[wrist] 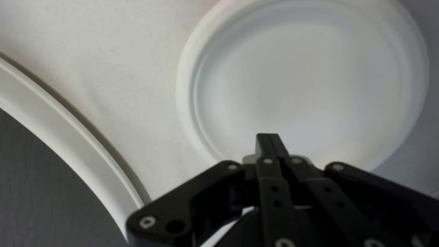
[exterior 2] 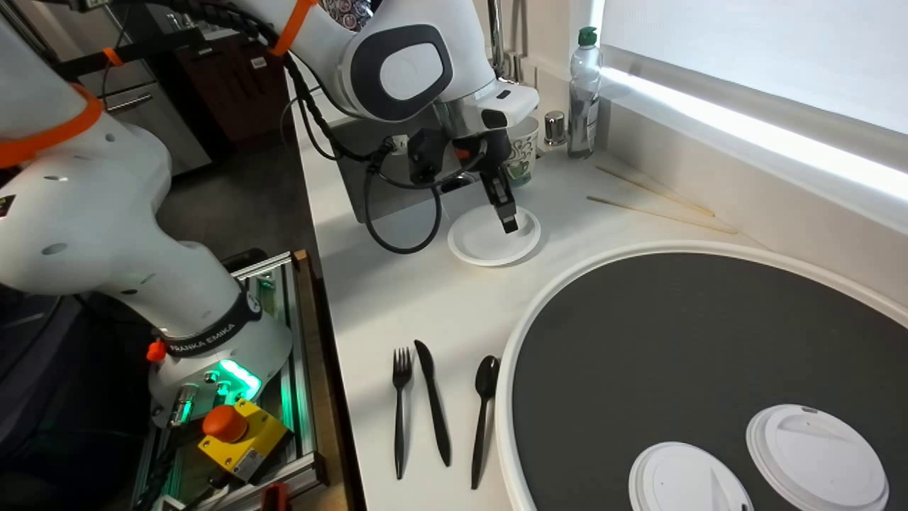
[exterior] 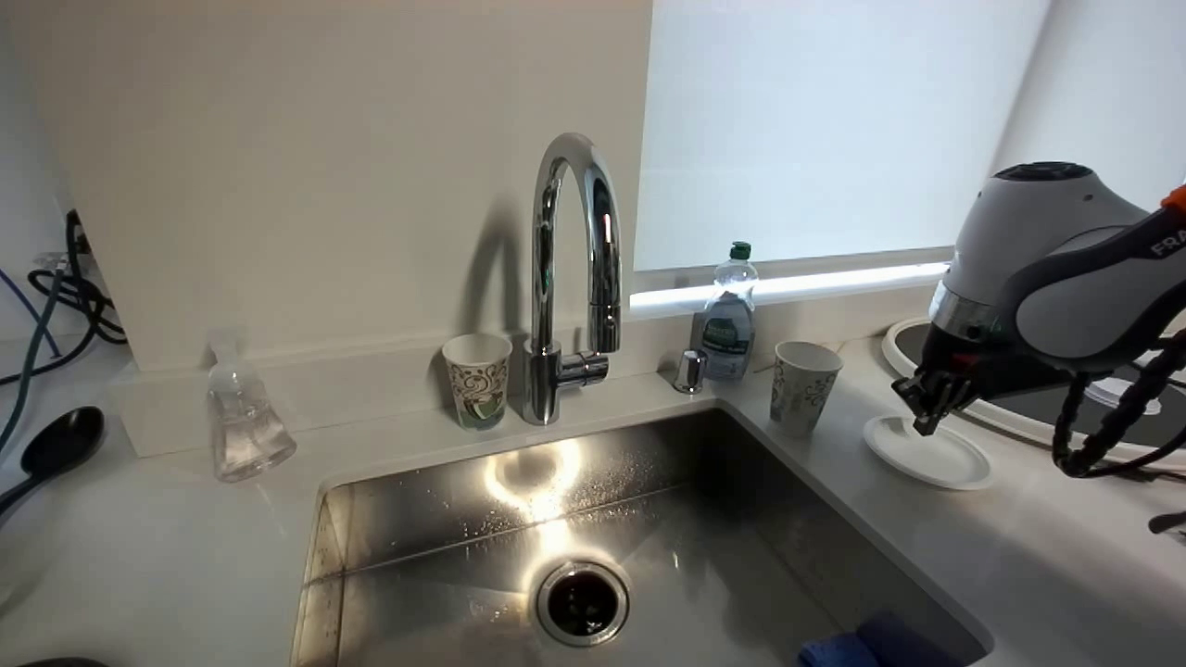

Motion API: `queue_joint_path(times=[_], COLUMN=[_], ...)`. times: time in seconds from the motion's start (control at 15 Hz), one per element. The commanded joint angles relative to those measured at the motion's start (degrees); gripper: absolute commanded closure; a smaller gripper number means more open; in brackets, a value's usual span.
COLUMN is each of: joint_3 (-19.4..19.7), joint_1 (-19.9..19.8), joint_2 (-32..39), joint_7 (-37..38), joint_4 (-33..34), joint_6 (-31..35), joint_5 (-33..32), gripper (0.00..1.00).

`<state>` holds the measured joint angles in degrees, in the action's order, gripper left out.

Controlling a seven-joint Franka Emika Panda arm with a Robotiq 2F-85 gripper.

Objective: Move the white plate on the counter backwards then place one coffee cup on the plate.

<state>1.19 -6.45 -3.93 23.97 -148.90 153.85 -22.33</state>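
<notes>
The small round white plate [exterior: 938, 465] lies flat on the off-white counter [exterior: 1038, 556], right of the sink; it also shows in an exterior view [exterior 2: 482, 240] and the wrist view [wrist: 301, 75]. My gripper [exterior: 924, 426] points down over the plate, fingers pressed together with nothing between them; its tips show in an exterior view [exterior 2: 509, 226] and the wrist view [wrist: 271, 142]. I cannot tell whether they touch the plate. A pale tapered coffee cup [exterior: 802, 394] with swirl markings stands between plate and soap bottle; in an exterior view [exterior 2: 523, 152] the arm partly hides it.
A second swirl-patterned cup [exterior: 478, 378] stands beside the faucet [exterior: 547, 278]. A soap bottle [exterior: 728, 333] stands behind the sink [exterior: 723, 556]. A large dark disc [exterior 2: 638, 333] with white lids [exterior 2: 819, 458] lies near the plate. Black cutlery [exterior 2: 434, 404] and thin sticks [exterior 2: 656, 190] lie on the counter.
</notes>
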Motion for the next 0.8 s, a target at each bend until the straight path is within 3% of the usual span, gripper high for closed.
queue_joint_path(times=[0.0,0.07,0.13,0.27,0.73], joint_3=[-0.1,-0.2,-0.3,-0.5,-1.6], joint_1=[0.4,0.5,0.7,0.6,1.6], joint_2=[-2.7,-3.3,-4.0,-5.4,-9.6], joint_7=[0.4,0.3,-0.3,-0.1,-0.5], joint_4=[0.5,0.8,1.1,1.8,5.0], joint_6=[-3.3,-4.1,-5.3,-8.1,-17.8], joint_5=[1.7,2.8,4.5,6.2,13.8], gripper=[0.95,0.95,0.71,0.65,0.12])
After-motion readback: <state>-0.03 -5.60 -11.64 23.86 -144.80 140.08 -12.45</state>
